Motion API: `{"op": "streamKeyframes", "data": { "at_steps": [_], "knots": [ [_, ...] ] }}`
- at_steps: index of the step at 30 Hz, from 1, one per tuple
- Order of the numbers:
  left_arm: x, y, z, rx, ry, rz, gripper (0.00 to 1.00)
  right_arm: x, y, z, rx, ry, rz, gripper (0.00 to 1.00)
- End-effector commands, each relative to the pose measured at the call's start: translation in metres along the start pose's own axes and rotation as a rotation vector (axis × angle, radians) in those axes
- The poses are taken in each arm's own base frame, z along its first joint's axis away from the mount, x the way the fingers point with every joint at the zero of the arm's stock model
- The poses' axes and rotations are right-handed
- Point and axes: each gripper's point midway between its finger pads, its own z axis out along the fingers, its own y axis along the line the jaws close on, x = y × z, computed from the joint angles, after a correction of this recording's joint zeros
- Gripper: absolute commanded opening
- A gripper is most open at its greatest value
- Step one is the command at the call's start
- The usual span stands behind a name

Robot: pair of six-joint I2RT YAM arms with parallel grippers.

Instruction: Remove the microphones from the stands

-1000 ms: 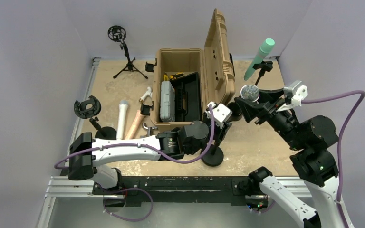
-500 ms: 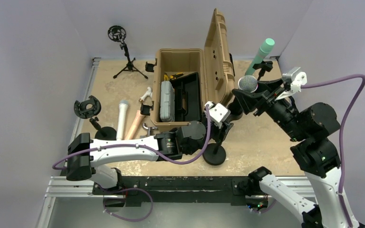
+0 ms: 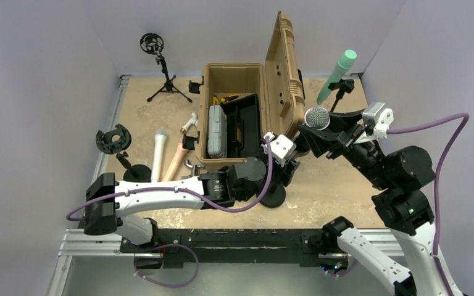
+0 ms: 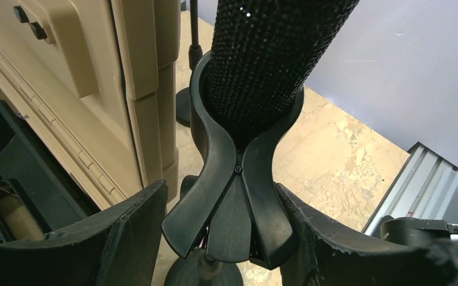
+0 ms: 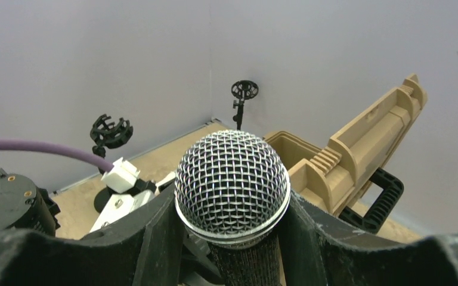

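Note:
The microphone (image 3: 316, 117) has a silver mesh head and a black textured body. My right gripper (image 3: 322, 132) is shut on it just below the head, with the head between its fingers in the right wrist view (image 5: 232, 182). In the left wrist view the microphone body (image 4: 262, 59) still sits in the black clip (image 4: 238, 173) of the stand. My left gripper (image 3: 287, 165) is opening around that clip, its fingers (image 4: 125, 232) on either side. The stand's round base (image 3: 273, 196) rests on the table in front of the case.
An open tan case (image 3: 234, 111) with a raised lid (image 3: 287, 68) stands just left of both grippers. A green microphone (image 3: 337, 74) on a stand is behind the right arm. A white microphone (image 3: 158, 154), a peach one (image 3: 176, 160) and two shock-mount stands (image 3: 114, 140) are at the left.
My right gripper has carried the microphone head slightly left, toward the case lid. My left gripper and the stand have shifted slightly left with it, and the base has slid toward the case.

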Motion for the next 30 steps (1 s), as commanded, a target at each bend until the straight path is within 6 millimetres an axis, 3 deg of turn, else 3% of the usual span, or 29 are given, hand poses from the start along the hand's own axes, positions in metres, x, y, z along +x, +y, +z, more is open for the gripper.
{"op": "streamKeyframes", "data": {
  "at_steps": [1, 16, 21, 25, 30],
  "knots": [
    [-0.017, 0.01, -0.005, -0.036, -0.033, -0.044, 0.63, -0.057, 0.009, -0.005, -0.035, -0.222, -0.094, 0.0],
    [-0.046, 0.01, -0.001, -0.027, -0.075, -0.087, 0.66, -0.051, 0.01, -0.002, -0.051, -0.201, -0.08, 0.0],
    [-0.055, 0.006, 0.003, -0.009, -0.088, -0.093, 0.62, -0.05, 0.01, -0.001, -0.054, -0.196, -0.078, 0.0],
    [-0.048, 0.005, 0.005, 0.0, -0.065, -0.08, 0.47, -0.053, 0.011, -0.002, -0.054, -0.202, -0.08, 0.0],
    [-0.034, 0.006, 0.004, 0.004, -0.017, -0.047, 0.0, -0.058, 0.012, -0.002, -0.055, -0.214, -0.083, 0.0]
  ]
}}
